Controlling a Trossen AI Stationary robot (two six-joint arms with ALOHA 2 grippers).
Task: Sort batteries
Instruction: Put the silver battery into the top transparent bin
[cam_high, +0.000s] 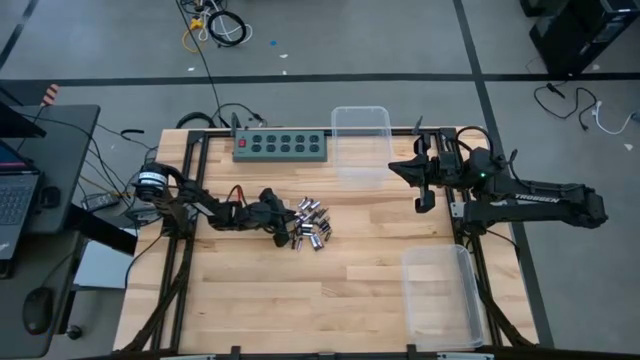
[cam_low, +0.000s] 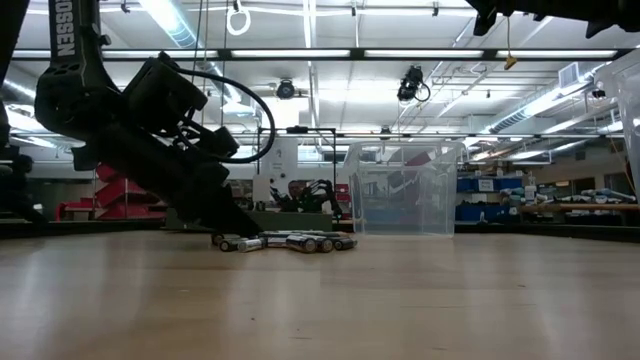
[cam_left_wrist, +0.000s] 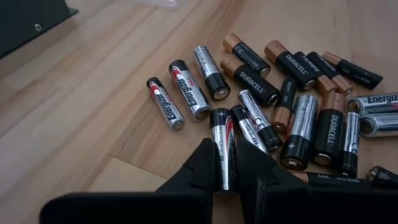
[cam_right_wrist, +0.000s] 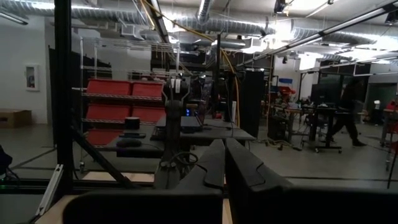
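Several batteries (cam_left_wrist: 292, 93) lie in a loose pile on the wooden table (cam_high: 250, 300), silver-and-black ones and copper-topped black ones; the pile (cam_high: 310, 222) also shows in the low view (cam_low: 290, 242). My left gripper (cam_left_wrist: 222, 177) is down at the pile's left edge (cam_high: 283, 226), shut on one silver, red and black battery (cam_left_wrist: 221, 134). My right gripper (cam_right_wrist: 224, 165) is shut and holds nothing. It hangs high over the table's far right (cam_high: 425, 185). My left gripper pinches the battery's two long sides (cam_left_wrist: 222, 163) between its two fingers, on the half nearer the gripper. The fingers (cam_left_wrist: 200, 167) slant down from the table's left and lie along the battery. The battery lies flat on the table, its far end (cam_left_wrist: 220, 117) free.
A clear bin (cam_high: 360, 140) stands at the far edge beside a green power strip (cam_high: 280, 146). A second clear bin (cam_high: 440, 295) stands at the near right. Neighbouring batteries (cam_left_wrist: 249, 127) lie right beside the held one. The near left of the table is bare wood.
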